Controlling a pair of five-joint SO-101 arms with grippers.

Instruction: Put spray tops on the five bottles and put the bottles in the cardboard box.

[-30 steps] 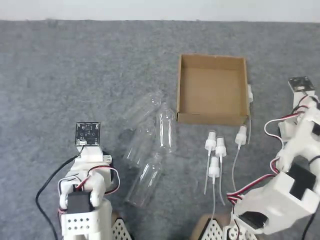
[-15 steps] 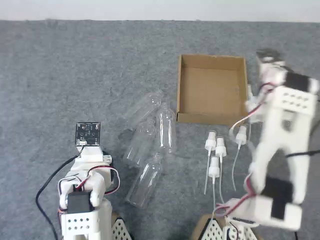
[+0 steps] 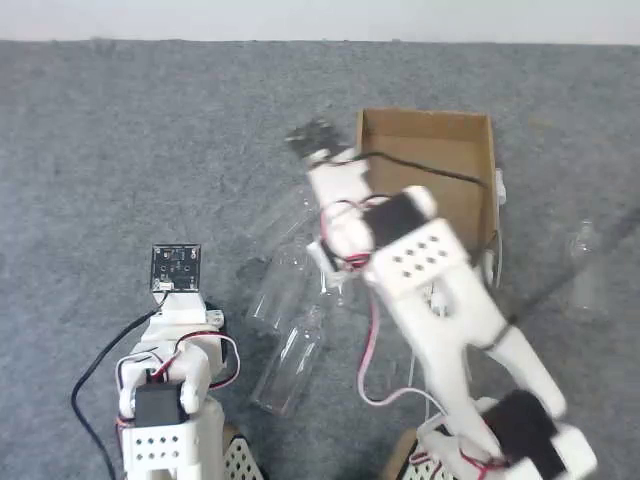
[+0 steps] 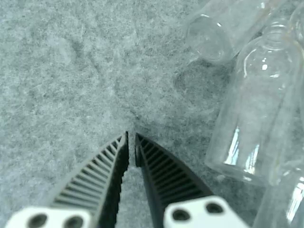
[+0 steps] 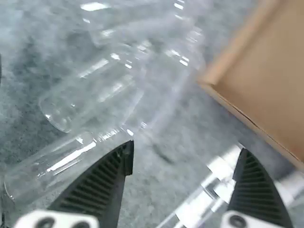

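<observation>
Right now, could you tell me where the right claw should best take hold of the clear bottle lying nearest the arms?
Probably across the middle of its straight body, from above. The bottle lies on its side, neck toward the other bottles, so its round flanks are free while the neck end is crowded. The open right claw could straddle it crosswise.

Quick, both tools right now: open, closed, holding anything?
Left tool: closed, holding nothing.
Right tool: open, holding nothing.
</observation>
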